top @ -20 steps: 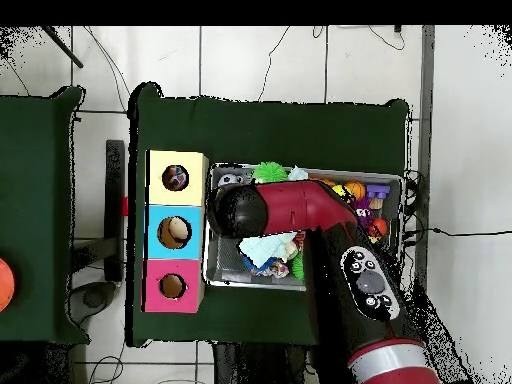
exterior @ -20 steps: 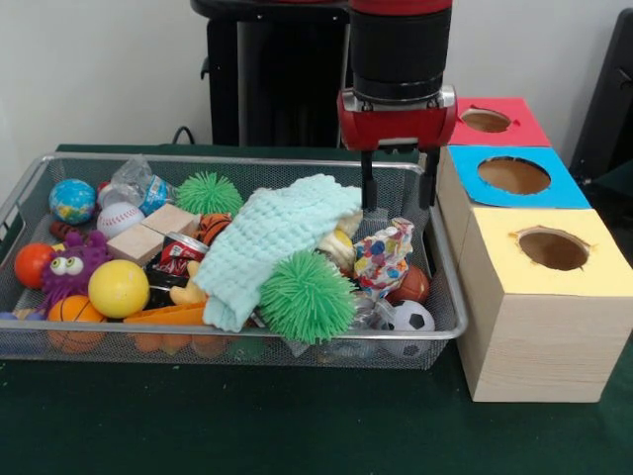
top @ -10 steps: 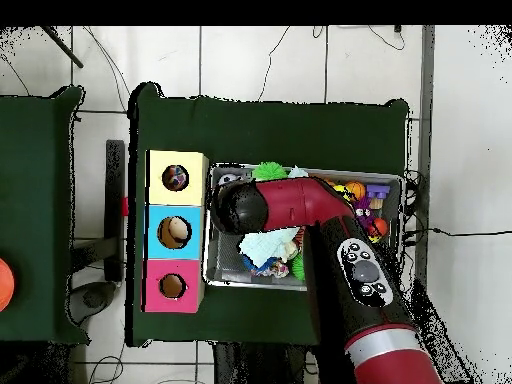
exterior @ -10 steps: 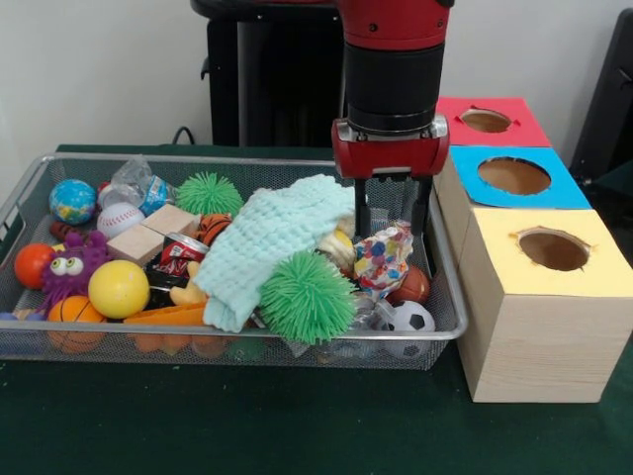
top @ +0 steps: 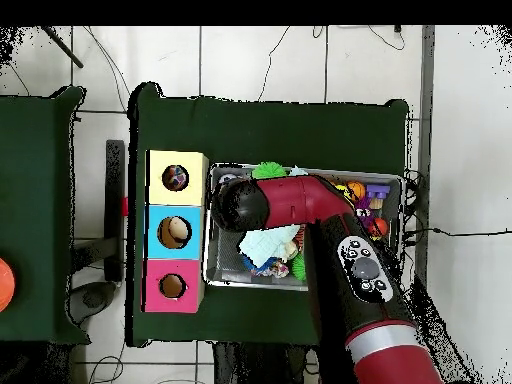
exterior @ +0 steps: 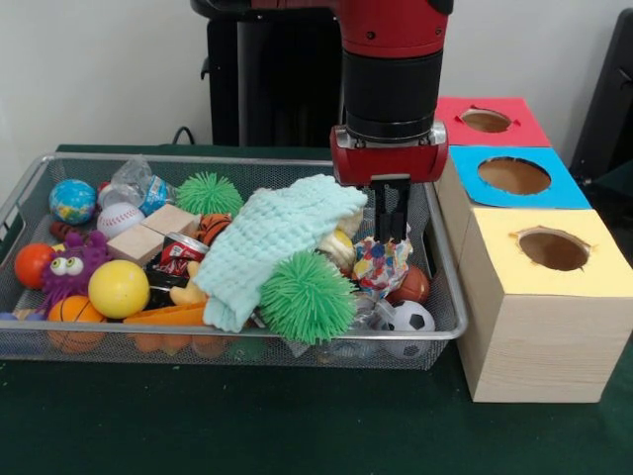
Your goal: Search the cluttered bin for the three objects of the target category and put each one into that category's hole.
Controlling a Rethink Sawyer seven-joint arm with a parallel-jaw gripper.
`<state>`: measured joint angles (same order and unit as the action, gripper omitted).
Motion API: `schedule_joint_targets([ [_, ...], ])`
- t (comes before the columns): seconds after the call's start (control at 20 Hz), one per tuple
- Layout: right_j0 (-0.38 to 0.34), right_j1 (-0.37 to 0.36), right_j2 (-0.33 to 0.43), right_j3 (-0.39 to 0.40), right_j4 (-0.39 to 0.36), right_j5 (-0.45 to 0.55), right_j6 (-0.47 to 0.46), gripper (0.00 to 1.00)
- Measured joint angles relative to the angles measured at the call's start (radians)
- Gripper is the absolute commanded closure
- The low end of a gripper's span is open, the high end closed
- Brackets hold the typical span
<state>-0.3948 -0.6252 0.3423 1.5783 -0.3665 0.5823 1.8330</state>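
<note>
One multicolored dotted wrapper (exterior: 381, 259), crumpled.

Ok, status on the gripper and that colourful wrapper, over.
Gripper down in bin, fingers closed together on colourful wrapper. Mint cloth touching its right side. Holes in the boxes unobstructed.

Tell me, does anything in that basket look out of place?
The mint green cloth does: it lies crumpled over the toys in the wire bin, hiding some. The yellow box's hole has ragged edges.
</note>
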Motion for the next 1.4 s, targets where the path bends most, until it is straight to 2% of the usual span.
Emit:
schedule_joint_targets([
  [0.65, -0.001, -0.021, 0.000, 0.007, 0.003, 0.000, 0.000, 1.00],
  [0.9, -0.002, -0.095, 0.000, 0.031, 0.033, 0.011, 0.000, 1.00],
  [1.05, -0.002, -0.165, 0.000, 0.042, 0.068, 0.033, 0.000, 1.00],
  [1.4, -0.002, -0.224, 0.000, 0.052, 0.104, 0.034, 0.000, 1.00],
])
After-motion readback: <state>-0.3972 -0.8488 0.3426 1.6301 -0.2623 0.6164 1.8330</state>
